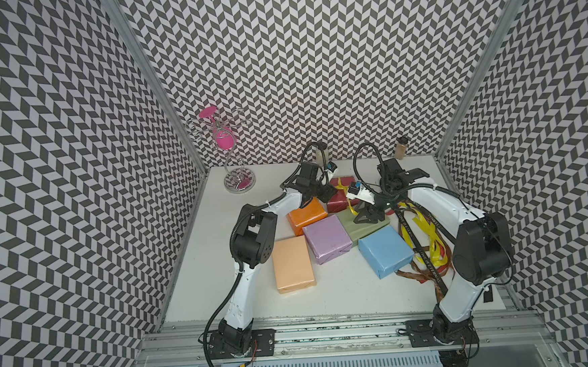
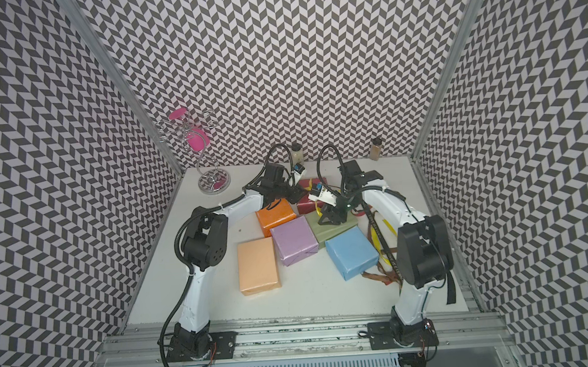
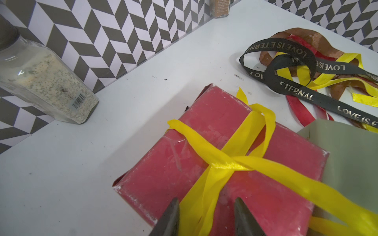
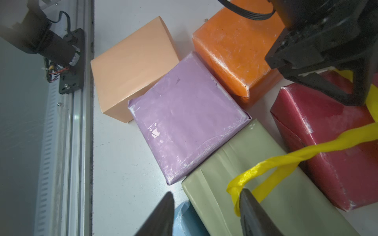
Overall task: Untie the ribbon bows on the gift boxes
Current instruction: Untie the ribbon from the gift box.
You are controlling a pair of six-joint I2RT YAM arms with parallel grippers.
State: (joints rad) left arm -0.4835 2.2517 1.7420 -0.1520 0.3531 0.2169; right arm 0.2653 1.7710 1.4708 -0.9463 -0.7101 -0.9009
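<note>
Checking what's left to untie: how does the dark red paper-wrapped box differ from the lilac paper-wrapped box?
The dark red paper-wrapped box has a flat yellow ribbon knotted across it; the lilac paper-wrapped box is bare. The dark red box lies farthest back; the lilac box lies mid-cluster. Both are small, flat-lying and scuffed.

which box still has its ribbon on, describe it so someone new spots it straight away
On the white table, go to the far side, near the back wall. The dark red box lies there, just beyond the orange box and the green box. It alone still has a yellow ribbon tied across it; the other boxes are bare.
</note>
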